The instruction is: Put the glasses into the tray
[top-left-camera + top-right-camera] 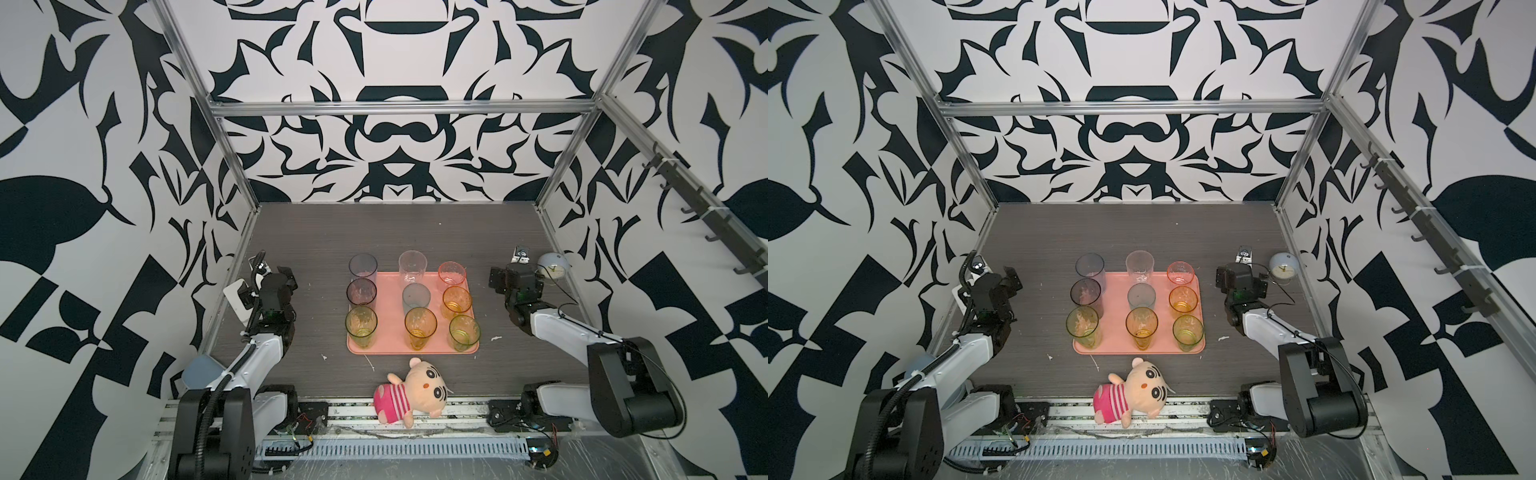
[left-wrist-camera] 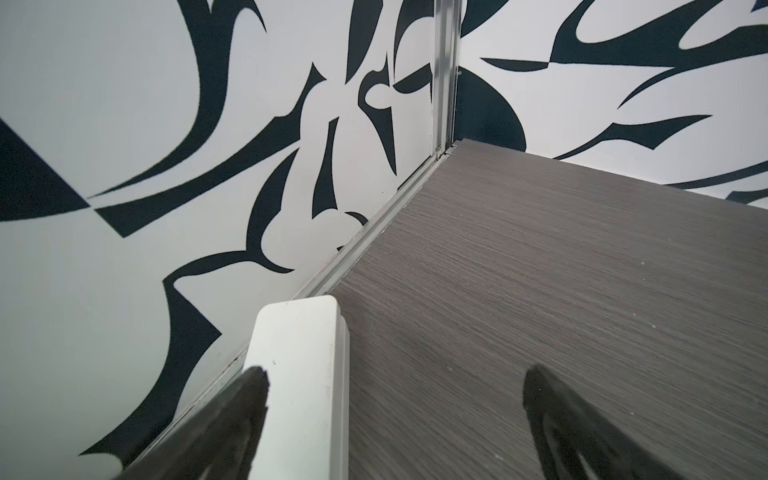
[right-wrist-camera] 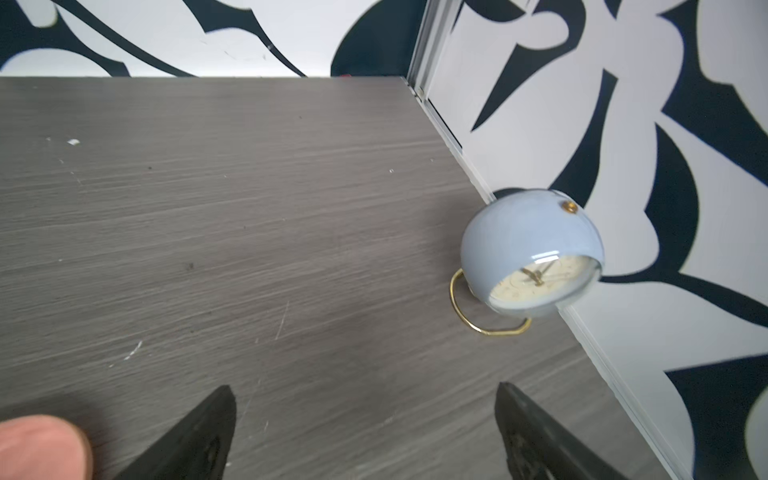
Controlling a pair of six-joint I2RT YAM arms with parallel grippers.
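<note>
The salmon-pink tray (image 1: 392, 332) (image 1: 1117, 332) lies mid-table in both top views. Several glasses stand upright in three rows on it: blue-grey (image 1: 363, 264), clear (image 1: 412, 264) and pink (image 1: 451, 274) at the far rim, smoky (image 1: 361, 291), teal (image 1: 416, 297) and amber (image 1: 457, 299) in the middle, yellow-green, amber and yellow-green (image 1: 361, 326) nearest. The left column hugs the left rim. My left gripper (image 1: 289, 276) (image 2: 397, 376) is open and empty, left of the tray. My right gripper (image 1: 496, 277) (image 3: 365, 390) is open and empty, right of it.
A white box (image 2: 299, 374) (image 1: 237, 297) lies by the left wall under my left finger. A pale blue clock (image 3: 532, 253) (image 1: 550, 266) stands by the right wall. A plush toy (image 1: 411, 388) lies at the front edge. A blurred pink shape (image 3: 41, 444) shows beside my right gripper.
</note>
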